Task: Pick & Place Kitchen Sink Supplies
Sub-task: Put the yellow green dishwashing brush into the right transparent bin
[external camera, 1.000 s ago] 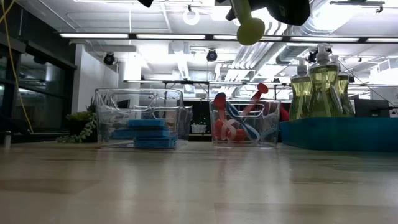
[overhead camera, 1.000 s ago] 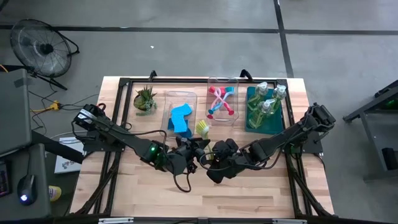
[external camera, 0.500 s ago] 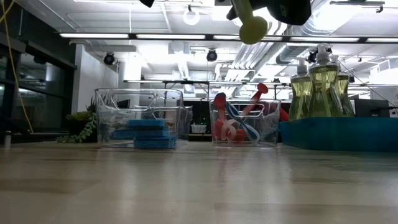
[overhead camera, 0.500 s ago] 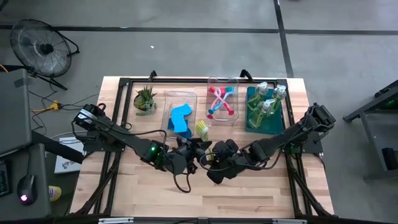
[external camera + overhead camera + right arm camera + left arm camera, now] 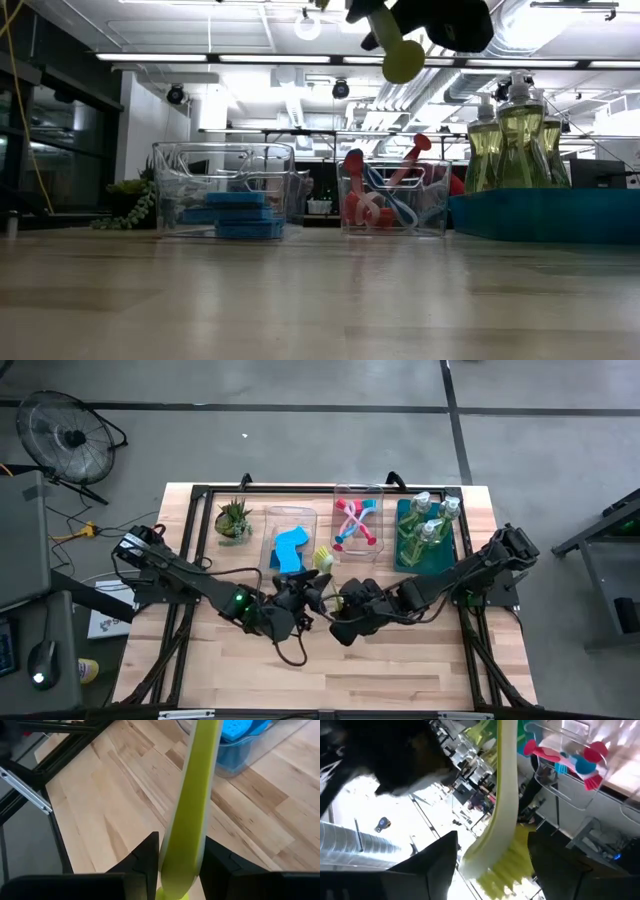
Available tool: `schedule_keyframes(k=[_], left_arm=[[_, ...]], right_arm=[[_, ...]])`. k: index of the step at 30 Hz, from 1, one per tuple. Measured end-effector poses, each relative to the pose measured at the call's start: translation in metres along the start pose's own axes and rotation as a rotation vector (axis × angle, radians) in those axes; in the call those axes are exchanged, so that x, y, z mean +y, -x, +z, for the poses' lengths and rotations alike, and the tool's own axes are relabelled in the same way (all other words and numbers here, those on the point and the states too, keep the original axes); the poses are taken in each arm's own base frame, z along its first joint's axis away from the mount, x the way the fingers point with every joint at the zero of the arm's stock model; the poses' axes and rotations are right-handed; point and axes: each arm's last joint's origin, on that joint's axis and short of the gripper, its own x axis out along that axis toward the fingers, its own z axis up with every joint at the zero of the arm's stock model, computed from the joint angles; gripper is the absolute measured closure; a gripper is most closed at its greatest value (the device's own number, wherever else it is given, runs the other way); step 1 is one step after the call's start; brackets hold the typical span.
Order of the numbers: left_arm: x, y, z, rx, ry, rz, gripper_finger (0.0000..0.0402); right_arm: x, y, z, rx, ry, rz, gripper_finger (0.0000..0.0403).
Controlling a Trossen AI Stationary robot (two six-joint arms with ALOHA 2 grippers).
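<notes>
A yellow-green dish brush [image 5: 323, 558] hangs in the air over the table's middle, its bristle head near the sponge bin. My right gripper [image 5: 341, 604] is shut on its handle. My left gripper [image 5: 311, 592] is open, its fingers [image 5: 427, 865] on either side of the bristle head [image 5: 506, 865]. The handle's rounded end [image 5: 403, 62] shows high above the table in the low view. Blue sponges [image 5: 291, 550] lie in a clear bin. Red and teal brushes [image 5: 355, 522] lie in a second clear bin. Soap bottles [image 5: 428, 525] stand in a teal bin. My left gripper stands open round the brush's head end; whether a finger touches it I cannot tell. My right gripper pinches the brush's handle [image 5: 186, 840] between its two fingers, near the rounded free end. The fingers slant down from the table's right and lie across the handle. The brush is lifted clear of the table.
A small spiky potted plant [image 5: 233, 518] stands at the far left beside the sponge bin [image 5: 268, 535]. The three bins line the far edge. The near half of the wooden table [image 5: 330, 670] is bare. A black frame [image 5: 200, 492] runs along the table's edges.
My left gripper has opened and let go of the brush's head end. The brush stays up in my right gripper, and its head has shifted slightly toward the table's far edge.
</notes>
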Motion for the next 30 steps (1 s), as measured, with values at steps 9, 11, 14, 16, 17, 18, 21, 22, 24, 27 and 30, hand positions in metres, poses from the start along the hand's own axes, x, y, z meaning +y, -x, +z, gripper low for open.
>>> schedule_keyframes(k=[9,11,14,16,17,18,21,22,24,27,30], left_arm=[[-0.007,0.038,-0.038,0.071,0.074,-0.032,0.0168],[-0.015,0.052,-0.05,0.053,0.147,-0.038,0.0168],[-0.031,0.073,-0.07,-0.019,0.305,-0.066,0.0168],[-0.042,0.085,-0.08,-0.065,0.416,-0.103,0.0168],[-0.047,0.09,-0.084,-0.082,0.474,-0.122,0.0168],[-0.052,0.095,-0.088,-0.101,0.528,-0.145,0.0168],[-0.064,0.108,-0.095,-0.144,0.659,-0.212,0.0168],[-0.067,0.113,-0.095,-0.159,0.686,-0.233,0.0168],[-0.072,0.122,-0.093,-0.189,0.728,-0.258,0.0168],[-0.081,0.137,-0.083,-0.242,0.739,-0.26,0.0168],[-0.091,0.15,-0.075,-0.286,0.757,-0.254,0.0168]], right_arm=[[-0.012,-0.005,0.009,0.021,-0.028,-0.058,0.0305],[-0.016,-0.007,0.012,0.035,-0.038,-0.074,0.0305],[-0.022,-0.009,0.019,0.063,-0.071,-0.078,0.0305],[-0.026,-0.01,0.024,0.08,-0.086,-0.081,0.0305],[-0.028,-0.011,0.027,0.084,-0.095,-0.08,0.0305],[-0.031,-0.011,0.031,0.087,-0.106,-0.08,0.0305],[-0.04,-0.01,0.044,0.082,-0.135,-0.088,0.0305],[-0.044,-0.01,0.049,0.078,-0.143,-0.091,0.0305],[-0.052,-0.01,0.06,0.063,-0.173,-0.098,0.0305],[-0.068,-0.011,0.078,0.052,-0.217,-0.114,0.0305],[-0.088,-0.015,0.096,0.044,-0.268,-0.14,0.0305]])
